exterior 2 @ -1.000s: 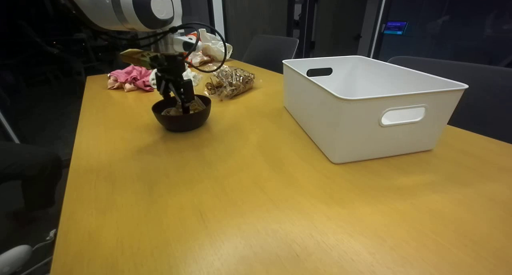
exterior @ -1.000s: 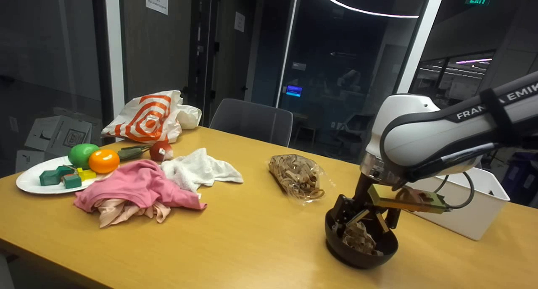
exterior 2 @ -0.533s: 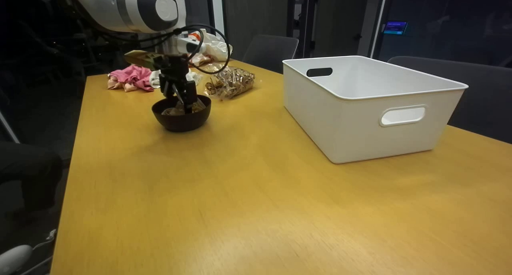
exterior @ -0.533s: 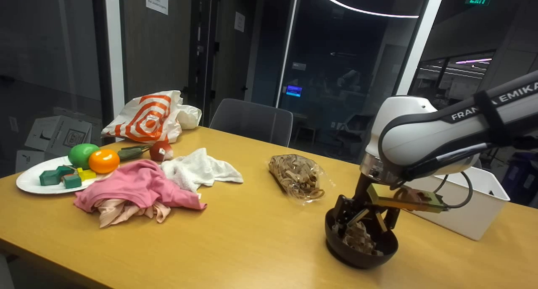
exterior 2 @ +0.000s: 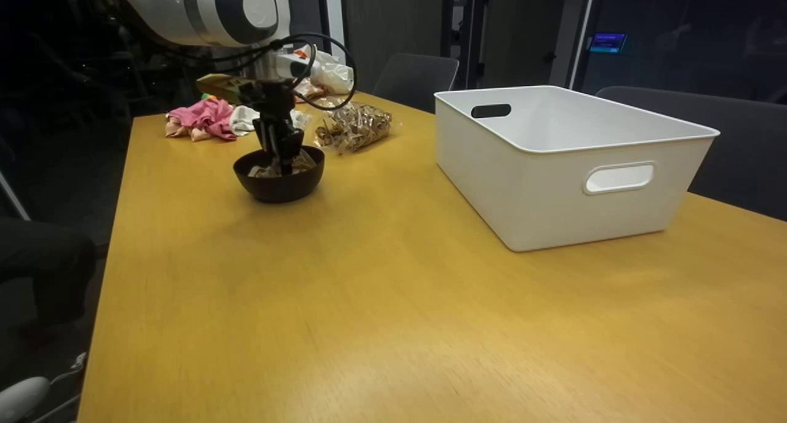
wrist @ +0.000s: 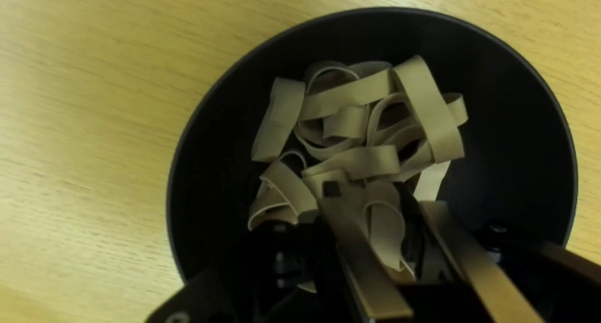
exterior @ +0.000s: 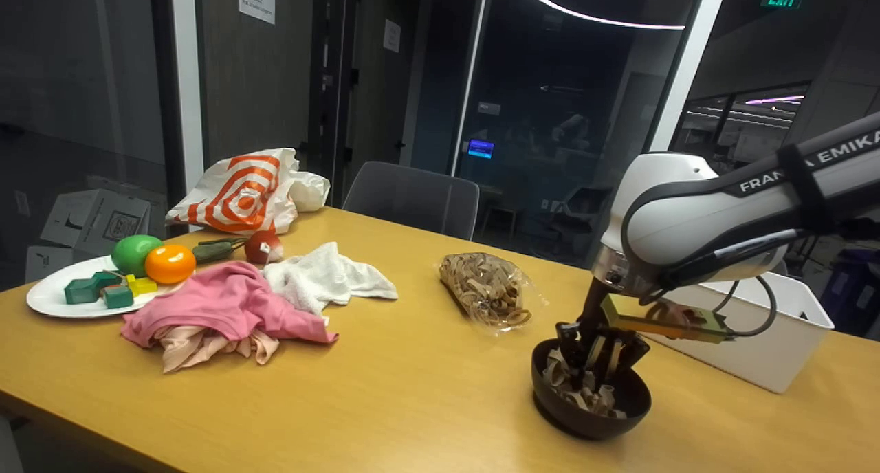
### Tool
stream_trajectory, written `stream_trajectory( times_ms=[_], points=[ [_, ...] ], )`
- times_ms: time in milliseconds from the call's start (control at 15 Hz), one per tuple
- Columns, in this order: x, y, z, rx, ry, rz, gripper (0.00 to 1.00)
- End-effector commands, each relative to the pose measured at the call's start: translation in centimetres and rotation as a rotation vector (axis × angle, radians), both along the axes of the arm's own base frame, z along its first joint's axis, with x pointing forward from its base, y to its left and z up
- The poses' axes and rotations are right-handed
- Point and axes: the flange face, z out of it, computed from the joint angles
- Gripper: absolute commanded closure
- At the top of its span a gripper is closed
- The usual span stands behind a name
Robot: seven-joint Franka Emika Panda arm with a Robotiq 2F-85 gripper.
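The tool (wrist: 368,190) points down into the black bowl (wrist: 211,154) on the worktop (wrist: 94,126), tan rubber bands (wrist: 350,121) mostly heaped past its fingertips (wrist: 331,189) and a loop (wrist: 387,234) running lengthwise between its fingers (wrist: 359,252), though whether these grip it I cannot tell

tan looped bands (wrist: 366,161), loosely heaped, inside an upright round black bowl (wrist: 512,126)

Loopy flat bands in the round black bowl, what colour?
Tan flat bands, clearest in the wrist view.
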Motion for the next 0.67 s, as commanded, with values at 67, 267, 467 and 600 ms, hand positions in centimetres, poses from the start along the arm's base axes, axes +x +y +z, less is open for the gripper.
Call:
stream_trajectory(
  times_ms=[67,267,467,600],
  points=[
    [0.1,0.2,1.4,-0.004,-0.029,-0.025,0.94],
    [0.1,0.1,2.6,-0.001,-0.040,-0.032,0.92],
    [-0.1,-0.1,4.4,-0.003,-0.062,-0.031,0.91],
    [-0.2,-0.1,5.7,-0.008,-0.080,-0.024,0.91]
  ],
)
